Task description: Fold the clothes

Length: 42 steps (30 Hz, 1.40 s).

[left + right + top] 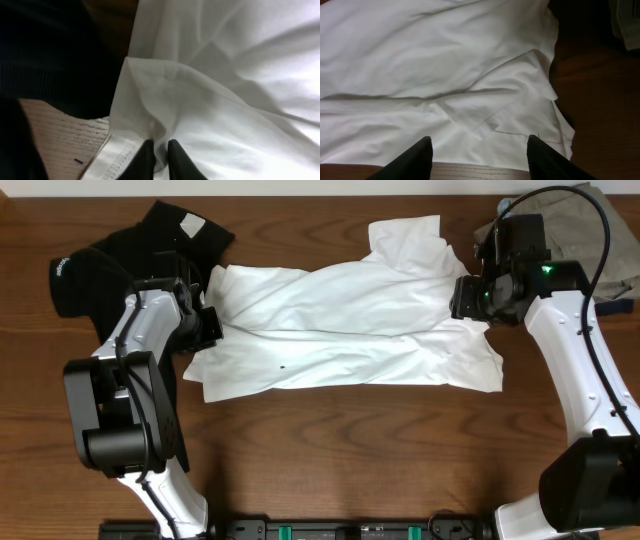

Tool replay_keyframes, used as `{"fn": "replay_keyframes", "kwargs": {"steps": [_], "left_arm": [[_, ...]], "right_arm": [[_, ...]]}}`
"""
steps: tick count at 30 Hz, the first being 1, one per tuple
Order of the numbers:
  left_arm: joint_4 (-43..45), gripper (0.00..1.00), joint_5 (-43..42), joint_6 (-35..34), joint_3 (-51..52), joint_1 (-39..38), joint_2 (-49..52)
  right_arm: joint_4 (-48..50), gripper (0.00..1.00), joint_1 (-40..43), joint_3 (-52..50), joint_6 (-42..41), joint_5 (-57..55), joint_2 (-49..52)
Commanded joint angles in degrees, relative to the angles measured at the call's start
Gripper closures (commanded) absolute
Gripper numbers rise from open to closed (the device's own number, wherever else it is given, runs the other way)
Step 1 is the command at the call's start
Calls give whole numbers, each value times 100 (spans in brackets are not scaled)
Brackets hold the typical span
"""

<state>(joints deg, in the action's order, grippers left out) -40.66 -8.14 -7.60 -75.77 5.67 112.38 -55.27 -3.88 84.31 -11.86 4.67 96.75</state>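
The white T-shirt (340, 320) lies crumpled and partly folded across the middle of the table. It also shows in the left wrist view (225, 75) and the right wrist view (420, 60). The black shirt (160, 235) lies bunched at the back left, partly under my left arm, and fills the left side of the left wrist view (50, 50). My left gripper (207, 327) (159, 143) is at the white shirt's left edge, shut on a pinch of its cloth near a hem. My right gripper (460, 298) (480, 141) is partly open, just above the shirt's right end.
A khaki garment (612, 220) lies at the back right corner behind my right arm, and its edge shows in the right wrist view (627, 25). The wooden table (350, 450) is bare in front of the white shirt.
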Motion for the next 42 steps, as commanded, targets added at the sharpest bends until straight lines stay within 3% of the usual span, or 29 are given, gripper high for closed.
{"fn": "replay_keyframes", "kwargs": {"steps": [1, 9, 25, 33, 42], "left_arm": [[55, 94, 87, 2, 76, 0, -114], [-149, 94, 85, -61, -164, 0, -350], [-981, 94, 92, -57, -258, 0, -2050], [-1178, 94, 131, -57, -247, 0, -2061], [-1156, 94, 129, -57, -249, 0, -2070]], "right_arm": [[-4, 41, -35, 63, 81, -15, -4], [-26, 44, -46, 63, 79, -15, -4], [-691, 53, 162, 66, -66, 247, -76], [-1088, 49, 291, -4, 46, 157, -101], [-361, 46, 210, -678, 190, 756, -98]]}}
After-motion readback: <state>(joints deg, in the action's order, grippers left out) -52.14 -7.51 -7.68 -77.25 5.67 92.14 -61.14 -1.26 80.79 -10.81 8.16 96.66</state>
